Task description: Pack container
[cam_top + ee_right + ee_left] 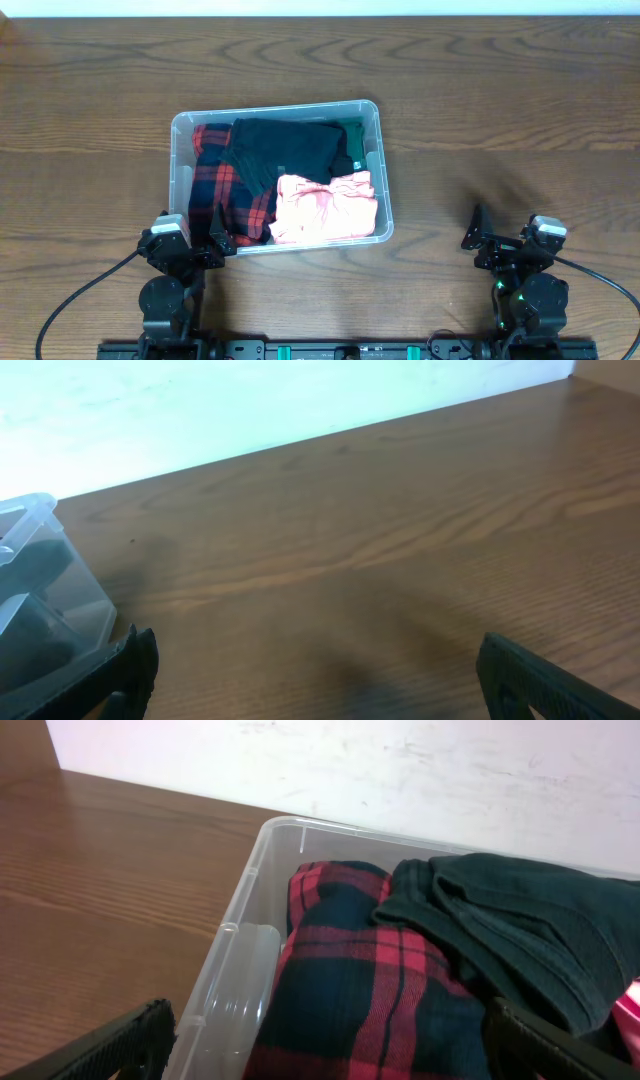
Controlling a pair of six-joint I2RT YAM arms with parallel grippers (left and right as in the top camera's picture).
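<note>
The clear plastic container (181,160) sits at the table's middle left. It holds a red and navy plaid garment (228,195), a dark garment (285,150) and a pink garment (325,205). My left gripper (205,238) is open at the container's near left corner, one finger outside the wall and one over the plaid. In the left wrist view the container wall (235,980), the plaid (370,990) and the dark garment (520,925) fill the frame between my open fingers (325,1045). My right gripper (500,238) is open and empty over bare table; its wrist view (315,670) shows the container's corner (40,590) at far left.
The brown wooden table (500,120) surrounds the container. A white wall (400,770) stands behind the table's far edge. Black cables (80,295) run from both grippers out to the sides.
</note>
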